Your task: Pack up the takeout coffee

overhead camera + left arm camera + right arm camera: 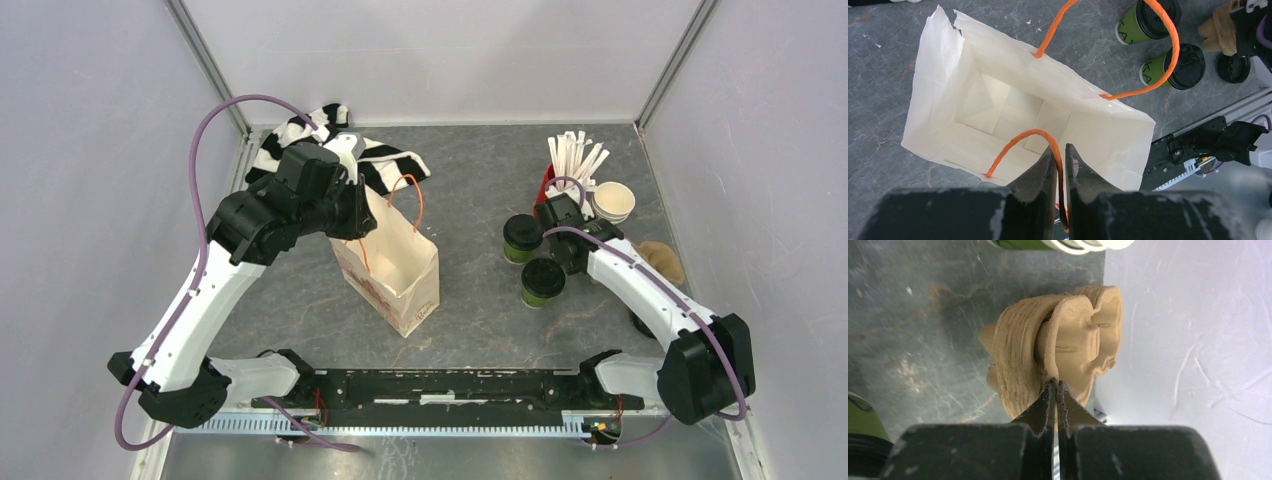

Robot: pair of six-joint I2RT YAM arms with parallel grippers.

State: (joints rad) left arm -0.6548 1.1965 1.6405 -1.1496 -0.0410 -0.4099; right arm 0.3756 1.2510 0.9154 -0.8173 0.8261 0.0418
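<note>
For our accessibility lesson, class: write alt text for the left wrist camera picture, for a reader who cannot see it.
Seen from above, the left arm's black fingers pinch one orange handle of an open, empty white paper bag. Two green cups with black lids stand on the grey table beyond it, at upper right.

Grey mottled tabletop (480,170), pale walls (440,50), metal corner posts (205,60)

Closed black fingers (1040,410), tips at a brown cardboard stack (1018,350) (ridged, curled), grey table (923,340), white wall (1198,340)
</note>
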